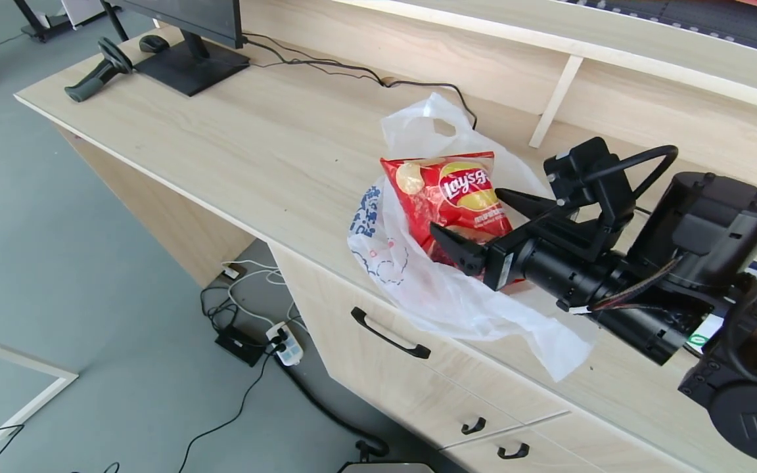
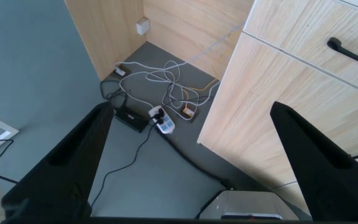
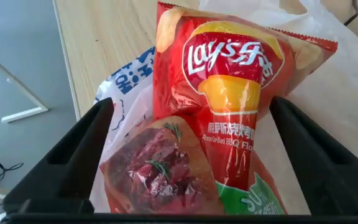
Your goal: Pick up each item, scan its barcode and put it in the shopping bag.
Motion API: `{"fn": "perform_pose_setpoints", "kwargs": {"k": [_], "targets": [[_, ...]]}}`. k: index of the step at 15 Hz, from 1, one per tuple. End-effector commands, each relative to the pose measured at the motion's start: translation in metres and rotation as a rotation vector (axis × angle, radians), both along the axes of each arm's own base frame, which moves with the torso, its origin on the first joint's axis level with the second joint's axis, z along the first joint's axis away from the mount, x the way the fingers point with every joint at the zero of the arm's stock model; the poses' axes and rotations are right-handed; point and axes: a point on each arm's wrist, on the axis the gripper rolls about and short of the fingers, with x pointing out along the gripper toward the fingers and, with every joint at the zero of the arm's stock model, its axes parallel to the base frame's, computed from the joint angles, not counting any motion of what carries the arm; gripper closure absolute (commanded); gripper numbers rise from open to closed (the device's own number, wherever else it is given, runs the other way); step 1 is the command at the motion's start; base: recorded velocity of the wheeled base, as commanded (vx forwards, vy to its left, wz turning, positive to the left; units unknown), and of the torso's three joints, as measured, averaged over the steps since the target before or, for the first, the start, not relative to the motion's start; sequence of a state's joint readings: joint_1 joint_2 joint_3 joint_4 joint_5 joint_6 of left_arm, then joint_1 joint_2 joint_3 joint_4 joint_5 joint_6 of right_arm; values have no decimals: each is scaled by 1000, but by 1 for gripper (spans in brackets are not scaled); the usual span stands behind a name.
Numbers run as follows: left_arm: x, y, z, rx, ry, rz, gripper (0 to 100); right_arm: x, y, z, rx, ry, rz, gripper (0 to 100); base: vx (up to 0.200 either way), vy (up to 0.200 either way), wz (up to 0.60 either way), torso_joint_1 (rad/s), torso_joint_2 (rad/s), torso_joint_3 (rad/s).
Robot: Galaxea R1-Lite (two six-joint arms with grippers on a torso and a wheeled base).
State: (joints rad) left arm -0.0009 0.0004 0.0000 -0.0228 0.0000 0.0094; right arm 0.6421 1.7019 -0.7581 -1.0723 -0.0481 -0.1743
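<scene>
Right gripper (image 1: pixel 485 223) holds its jaws spread wide, nothing gripped, with the chip packet (image 1: pixel 454 190) lying just ahead, partly between the fingers, on the white shopping bag (image 1: pixel 431 295), probably giving clearance around the packet; left gripper (image 2: pixel 191 107) hangs spread, idle.

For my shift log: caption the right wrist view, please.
Right gripper open astride a red chip bag lying on the white shopping bag.

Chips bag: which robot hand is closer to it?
Right. The right gripper is open, straddling the chips bag on the shopping bag. The left gripper hangs open down beside the drawers, above floor cables.
</scene>
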Motion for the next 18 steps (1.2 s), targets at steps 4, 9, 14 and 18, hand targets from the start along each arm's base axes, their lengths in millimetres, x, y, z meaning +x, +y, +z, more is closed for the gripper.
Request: {"fn": "perform_pose_setpoints", "kwargs": {"k": [4,9,14,18], "targets": [[0,0,0,0,1,-1,0,-19,8,14,113,-142,55,0,0,0,0,0,0,0],[0,0,0,0,1,-1,0,-29,16,14,147,-118,131,0,0,0,0,0,0,0],[0,0,0,0,1,-1,0,-26,12,16,151,-129,139,0,0,0,-480,1,0,3],[0,0,0,9,1,0,0,-22,9,15,146,-129,130,0,0,0,-600,5,5,4]]}}
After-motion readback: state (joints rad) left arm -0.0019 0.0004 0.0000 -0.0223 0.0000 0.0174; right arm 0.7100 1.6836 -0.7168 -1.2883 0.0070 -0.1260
